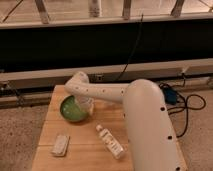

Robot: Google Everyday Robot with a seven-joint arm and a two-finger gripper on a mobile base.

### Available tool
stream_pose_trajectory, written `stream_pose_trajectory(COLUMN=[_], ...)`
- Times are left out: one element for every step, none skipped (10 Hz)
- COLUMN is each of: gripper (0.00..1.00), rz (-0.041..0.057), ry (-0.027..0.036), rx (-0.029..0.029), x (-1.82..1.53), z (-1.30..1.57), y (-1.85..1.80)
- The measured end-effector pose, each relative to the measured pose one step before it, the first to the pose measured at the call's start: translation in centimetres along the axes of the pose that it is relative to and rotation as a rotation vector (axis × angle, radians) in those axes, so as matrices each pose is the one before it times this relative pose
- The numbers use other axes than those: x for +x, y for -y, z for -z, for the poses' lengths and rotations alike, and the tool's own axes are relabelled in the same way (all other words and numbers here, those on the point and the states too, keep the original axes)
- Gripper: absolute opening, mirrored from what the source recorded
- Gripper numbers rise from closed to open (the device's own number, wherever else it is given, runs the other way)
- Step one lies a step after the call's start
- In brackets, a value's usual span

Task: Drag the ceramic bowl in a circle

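The claw [86,106] is tucked down under the arm's wrist, right at the right-hand edge of the ceramic bowl [73,110], so it all overlaps. Honestly can't tell what the claw is doing grip-wise, the arm hides it. The bowl itself is glossy green, sitting toward the back-left part of the wooden tabletop [85,147], tipped a bit so its inside faces the camera.

The white arm [107,91] stretches from a fat upper segment at the lower right, across to an elbow-like bend above the bowl, then drops down.

Closer to the front of the tabletop there's a white bottle [110,142] lying on its side at an angle, and off to the left a small flat pale packet [60,145], well apart from the bowl. Behind the tabletop is a dark wall with a black cable [134,49] hanging down it, and some more cables [187,102] on the floor to the right.
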Motion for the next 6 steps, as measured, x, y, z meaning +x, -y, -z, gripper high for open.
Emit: stream_pose_trajectory(gripper=[0.00,0.00,0.00,0.00,0.00,0.00], rz=[0.00229,0.00501,0.00030,-0.00032,0.00289,0.00435], ry=[-0.00131,-0.00120,-0.00139,-0.00087,-0.00441,-0.00368], rx=[-0.00095,0.00068,-0.00796,-0.00193,-0.00177,-0.00110], x=[-0.042,-0.108,0.167,0.139,-0.022,-0.118], z=[0.008,-0.014,-0.142,-0.061,0.010,0.041], y=[-0.088,-0.381,-1.086,-0.447,0.019,0.026])
